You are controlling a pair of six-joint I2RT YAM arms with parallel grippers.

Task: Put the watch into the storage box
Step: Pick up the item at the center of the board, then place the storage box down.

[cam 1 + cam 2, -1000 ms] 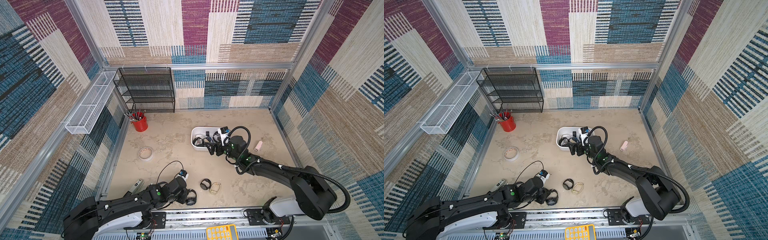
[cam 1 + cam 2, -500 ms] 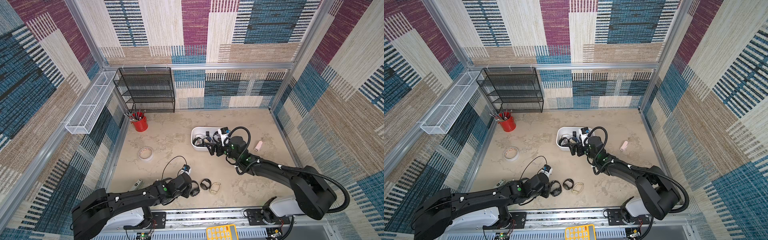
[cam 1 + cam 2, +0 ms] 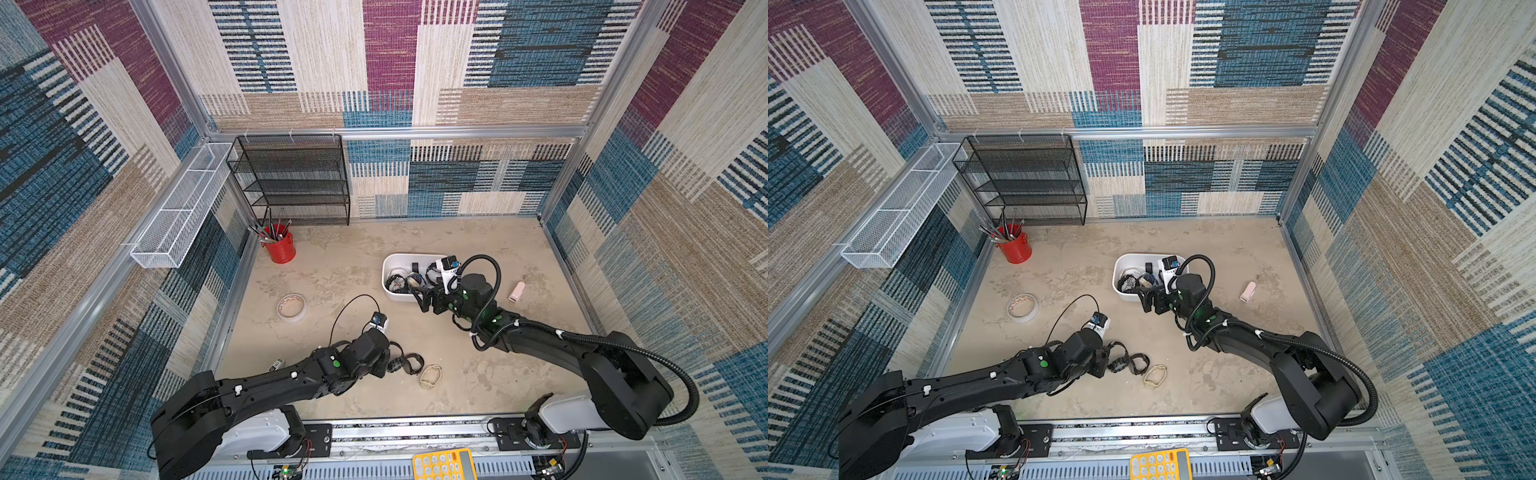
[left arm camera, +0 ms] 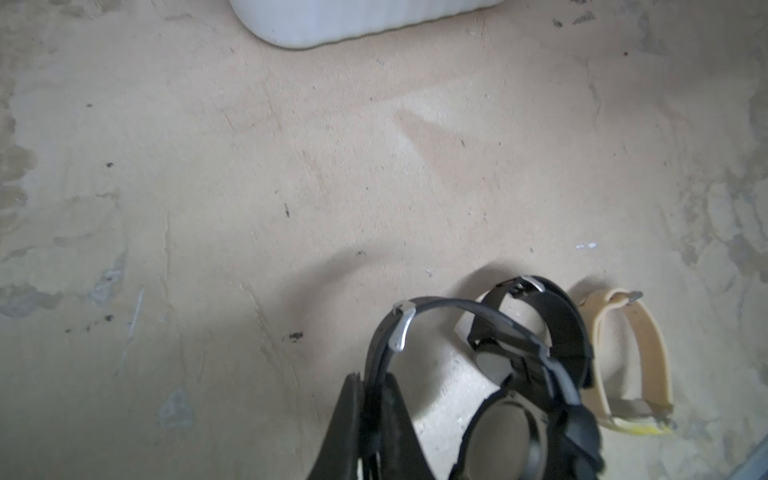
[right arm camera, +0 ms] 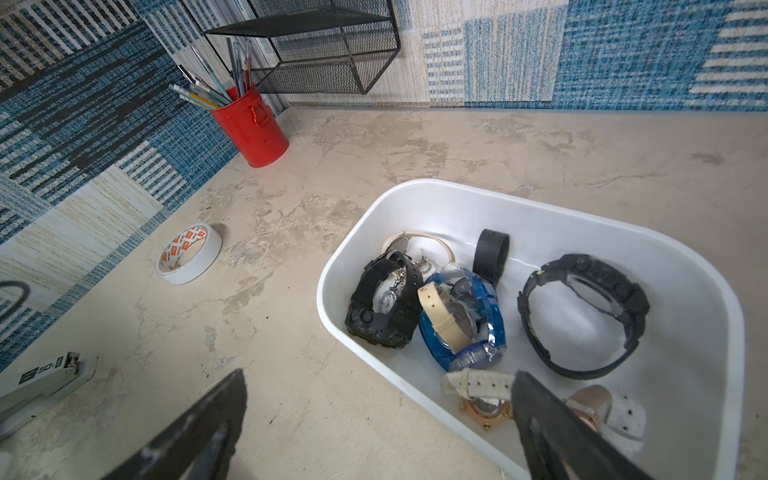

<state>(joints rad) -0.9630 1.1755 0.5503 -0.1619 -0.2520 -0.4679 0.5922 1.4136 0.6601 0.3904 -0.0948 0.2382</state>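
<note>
Mottled beige bench (image 3: 478, 249), patterned walls all round. At the near centre the left pincer (image 4: 372, 415) is clamped on the strap of the black watch (image 4: 440, 302), well short of the storage box (image 3: 390, 262), whose long side runs left to right. The watch's buckled loop stands on edge, case to the right, just beside a second black watch (image 4: 561, 307) and a tan watch (image 4: 652, 353). The right pincer (image 5: 378, 382) gapes wide over the box's near rim. A tape roll (image 3: 292, 307) and a red pen cup (image 3: 280, 249) sit further left.

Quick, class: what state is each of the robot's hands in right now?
Left hand: closed on the strap of the black watch.
Right hand: open, holding nothing.
</note>
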